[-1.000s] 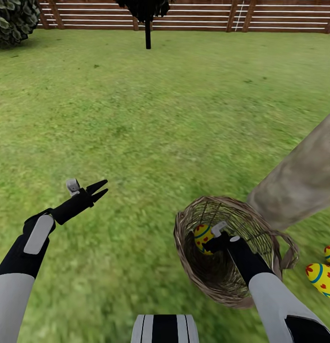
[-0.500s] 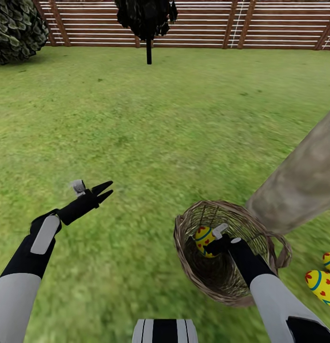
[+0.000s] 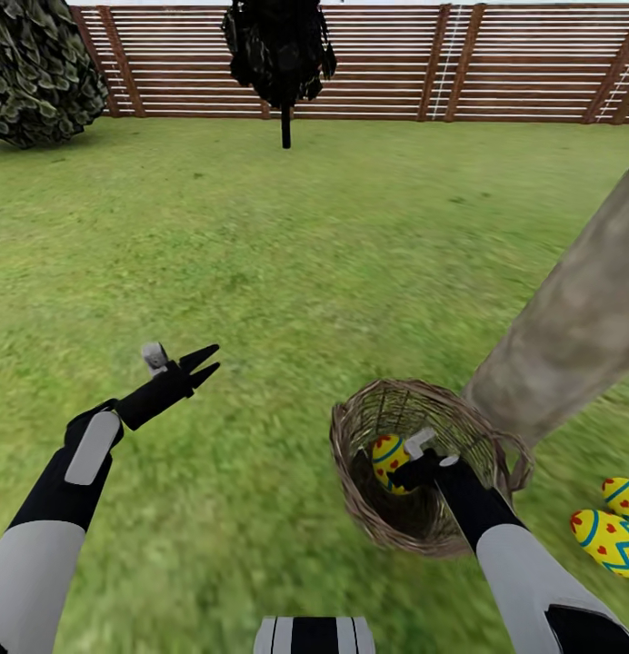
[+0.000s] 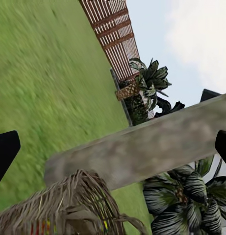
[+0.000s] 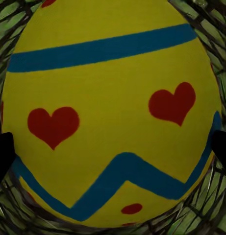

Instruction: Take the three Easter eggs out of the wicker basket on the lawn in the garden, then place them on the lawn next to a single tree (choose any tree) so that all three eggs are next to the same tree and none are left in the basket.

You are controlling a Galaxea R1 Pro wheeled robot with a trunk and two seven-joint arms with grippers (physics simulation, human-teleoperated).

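Fingers (image 5: 4,152) apparently still gripping egg (image 5: 113,112).

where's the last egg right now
In the head view, low and right of centre, the egg sits inside the basket, between the right tool's fingers.

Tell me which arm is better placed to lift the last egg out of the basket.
The right. The right gripper is already inside the wicker basket, its fingers either side of the egg. The left gripper hangs open over the lawn, well away from the basket.
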